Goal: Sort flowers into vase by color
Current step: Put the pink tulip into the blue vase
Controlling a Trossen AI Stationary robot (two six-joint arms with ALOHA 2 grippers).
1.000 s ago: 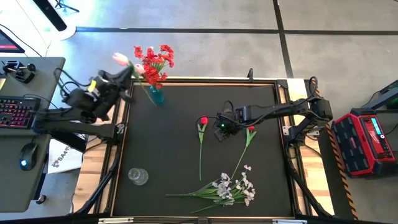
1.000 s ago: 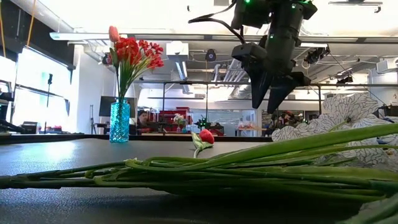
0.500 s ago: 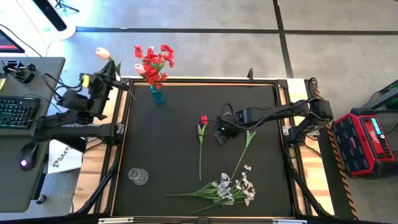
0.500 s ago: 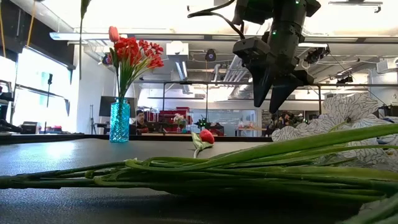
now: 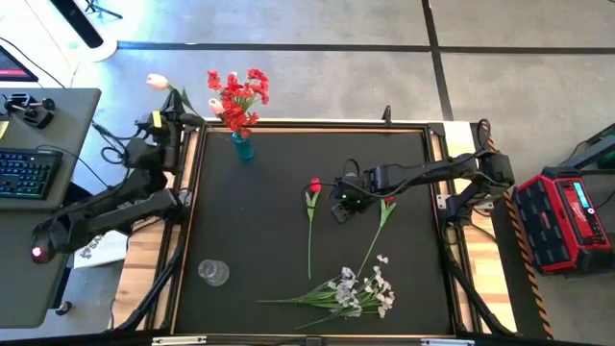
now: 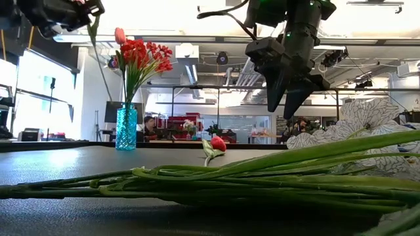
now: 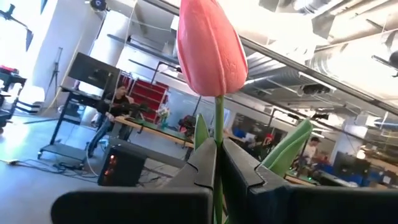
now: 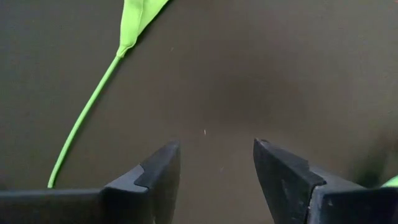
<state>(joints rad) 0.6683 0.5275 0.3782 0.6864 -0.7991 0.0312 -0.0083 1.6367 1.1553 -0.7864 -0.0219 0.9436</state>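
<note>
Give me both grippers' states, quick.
Left gripper: shut on the pink tulip, off the table's far-left corner.
Right gripper: open, empty, above the table between two red flowers.

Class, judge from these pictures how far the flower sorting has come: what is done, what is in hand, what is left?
Done: red blooms stand in the blue vase.

In hand: the left end effector, shut on a pink tulip, holds it off the table's far-left corner. The right end effector hangs open above the table.

Left: two red tulips and the white blossoms lie on the table; the clear vase looks empty.
</note>
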